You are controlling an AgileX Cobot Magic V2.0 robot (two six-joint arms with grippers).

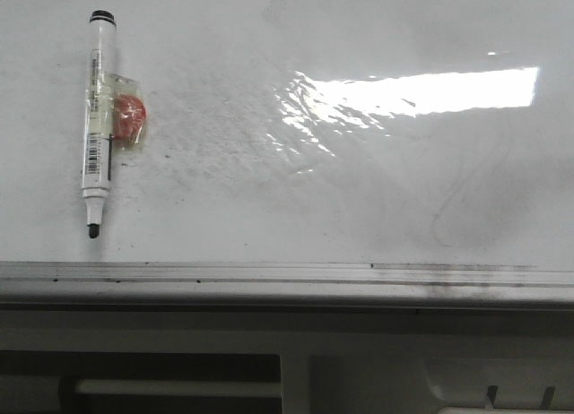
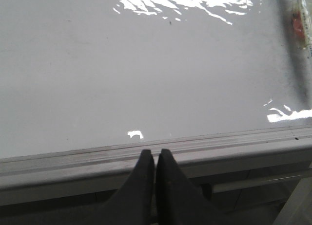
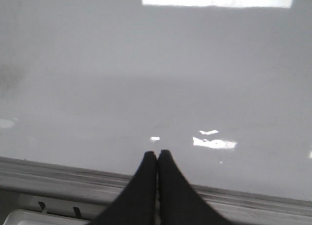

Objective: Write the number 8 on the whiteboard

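Evidently nothing is written yet: no number 8 shows on the whiteboard, the uncapped marker lies near its left edge, and the left gripper and right gripper wait pressed closed and empty over the near rail.

Setting: bright overhead light, pale furniture below.
Rectangular glare patch from a ceiling lamp; grey-white cabinet front with a horizontal bar.

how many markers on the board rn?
1. The marker lies on the whiteboard at its left side in the front view, tip toward the silver rail, with something orange taped to it. It also shows blurred in the left wrist view. None hidden that I can tell.
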